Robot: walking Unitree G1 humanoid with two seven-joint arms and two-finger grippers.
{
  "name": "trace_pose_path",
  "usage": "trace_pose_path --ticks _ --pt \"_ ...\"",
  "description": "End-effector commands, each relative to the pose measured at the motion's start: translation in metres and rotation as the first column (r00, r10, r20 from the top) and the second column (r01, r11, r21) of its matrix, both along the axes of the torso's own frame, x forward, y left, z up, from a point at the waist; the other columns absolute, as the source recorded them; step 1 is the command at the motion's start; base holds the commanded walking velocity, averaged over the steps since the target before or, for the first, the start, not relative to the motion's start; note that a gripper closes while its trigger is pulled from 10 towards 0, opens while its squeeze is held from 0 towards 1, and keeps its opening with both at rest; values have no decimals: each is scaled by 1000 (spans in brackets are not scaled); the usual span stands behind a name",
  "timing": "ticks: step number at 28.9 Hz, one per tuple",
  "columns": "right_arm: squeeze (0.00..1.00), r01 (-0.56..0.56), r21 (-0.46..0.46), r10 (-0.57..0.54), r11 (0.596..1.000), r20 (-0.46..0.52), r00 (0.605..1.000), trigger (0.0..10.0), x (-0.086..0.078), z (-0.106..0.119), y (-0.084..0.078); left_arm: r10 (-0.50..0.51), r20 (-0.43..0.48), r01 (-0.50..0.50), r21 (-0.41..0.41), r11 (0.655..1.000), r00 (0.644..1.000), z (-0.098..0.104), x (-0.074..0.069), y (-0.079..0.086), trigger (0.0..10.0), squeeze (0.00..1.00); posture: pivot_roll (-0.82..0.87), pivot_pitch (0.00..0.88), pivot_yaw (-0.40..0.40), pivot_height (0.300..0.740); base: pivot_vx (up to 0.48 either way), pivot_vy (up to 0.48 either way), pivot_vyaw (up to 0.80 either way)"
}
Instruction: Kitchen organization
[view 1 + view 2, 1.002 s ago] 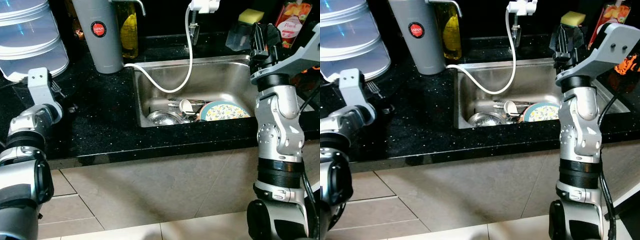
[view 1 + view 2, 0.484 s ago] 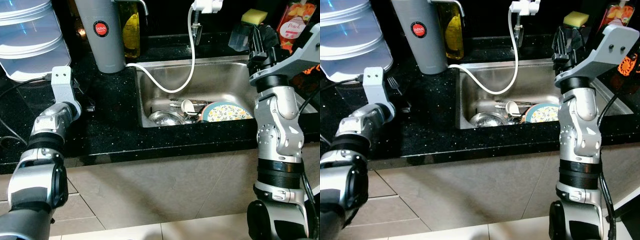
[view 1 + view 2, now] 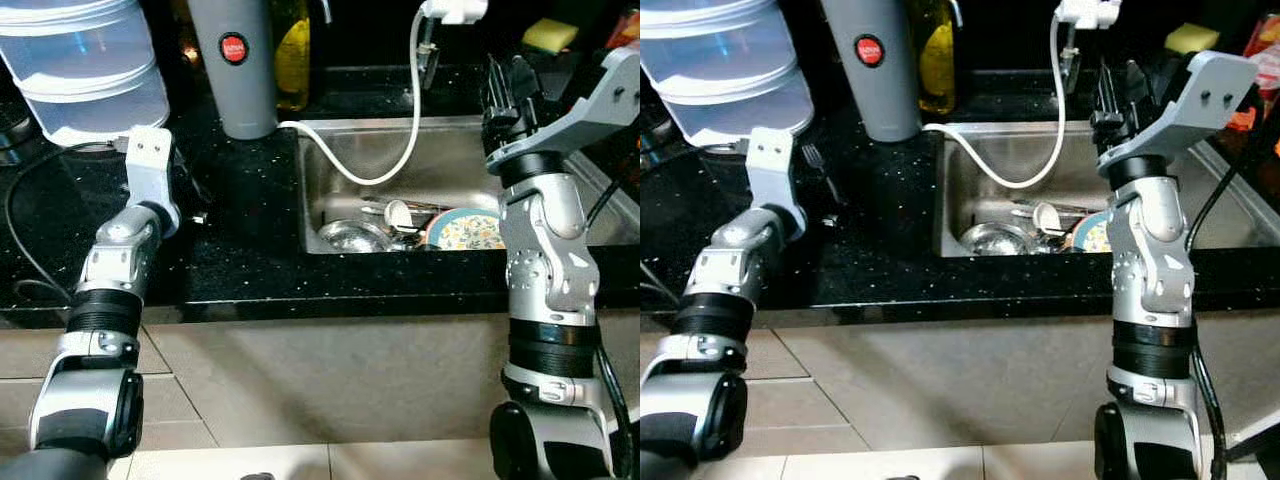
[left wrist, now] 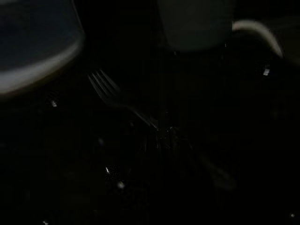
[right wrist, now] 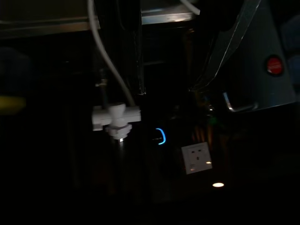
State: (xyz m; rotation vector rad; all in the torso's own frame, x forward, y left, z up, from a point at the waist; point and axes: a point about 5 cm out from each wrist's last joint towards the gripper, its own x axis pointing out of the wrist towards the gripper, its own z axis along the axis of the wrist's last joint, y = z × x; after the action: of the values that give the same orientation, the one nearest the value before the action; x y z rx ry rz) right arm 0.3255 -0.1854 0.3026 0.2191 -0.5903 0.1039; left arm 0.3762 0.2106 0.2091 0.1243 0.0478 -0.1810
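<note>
On the black desk [image 3: 250, 260] nearest the robot, the left pincer [image 3: 812, 178] reaches over a fork [image 3: 816, 160] lying just ahead of it; whether its fingers are spread or pressed together I cannot tell. Beyond, the sink [image 3: 455, 150] holds a patterned plate [image 3: 468, 228], a metal bowl [image 3: 345, 236] and a spoon [image 3: 398, 212]. The right pincer [image 3: 505, 85] is raised over the sink's far side, fingers apparently spread. Risk: the flat fork may skid on the glossy stone toward the grey canister [image 3: 235, 65].
</note>
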Motion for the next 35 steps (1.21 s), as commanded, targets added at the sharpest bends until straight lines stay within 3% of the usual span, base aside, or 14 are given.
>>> trace_pose_path --ticks 1,6,10,11,12,15,19,24,27,29,32,33,34,35 --pt "0 -61 17 61 998 -1 998 10000 -3 1 8 -101 63 100 12 995 993 11 -2 -25 10000 0 112 0 23 740 0 0 0" --pt "0 -204 75 205 976 -4 979 10000 -7 -1 25 -148 134 143 52 988 980 24 -7 -34 10000 0 108 0 30 740 0 0 0" --pt "0 -269 74 271 960 -6 963 10000 -10 -2 34 -175 142 169 52 984 974 26 -8 -38 10000 0 106 0 32 740 0 0 0" --pt "0 -346 29 347 938 -12 938 10000 -15 -4 48 -197 135 194 38 980 971 25 -11 -48 10000 0 105 0 36 740 0 0 0" --pt "0 -346 29 347 938 -12 938 10000 -15 -4 48 -197 135 194 38 980 971 25 -11 -48 10000 0 105 0 36 740 0 0 0" --pt "0 -369 -25 368 929 -36 929 10000 -17 -9 55 -139 93 137 33 990 986 4 -20 -61 10000 0 103 0 43 740 0 0 0" --pt "0 -364 -30 362 931 -49 931 10000 -18 -11 54 -71 77 69 24 997 995 -7 -24 -63 10000 0 104 0 42 740 0 0 0" --pt "0 -378 -27 375 926 -69 924 10000 -18 -13 53 -132 72 127 64 990 989 -18 -35 -78 10000 0 107 0 38 740 0 0 0" --pt "0 -409 -18 404 912 -126 906 10000 -13 -22 63 -227 111 212 129 969 968 -13 -42 -96 10000 0 118 0 27 740 0 0 0" --pt "0 -413 -18 407 911 -138 903 10000 -12 -24 65 -239 117 222 140 965 964 -12 -43 -99 10000 0 118 0 27 740 0 0 0" --pt "0 -422 22 418 906 -192 888 10000 -10 -34 72 -419 155 391 180 902 895 -6 -59 -125 10000 0 118 0 27 740 0 0 0" --pt "0 -422 22 418 906 -192 888 10000 -10 -34 72 -419 155 391 180 902 895 -6 -59 -125 10000 0 118 0 27 740 0 0 0" --pt "0 -432 89 440 898 -212 872 10000 -9 -39 74 -507 195 456 253 853 840 -2 -70 -137 10000 0 116 0 29 740 0 0 0" --pt "0 -432 89 440 898 -212 872 10000 -9 -39 74 -507 195 456 253 853 840 -2 -70 -137 10000 0 116 0 29 740 0 0 0"
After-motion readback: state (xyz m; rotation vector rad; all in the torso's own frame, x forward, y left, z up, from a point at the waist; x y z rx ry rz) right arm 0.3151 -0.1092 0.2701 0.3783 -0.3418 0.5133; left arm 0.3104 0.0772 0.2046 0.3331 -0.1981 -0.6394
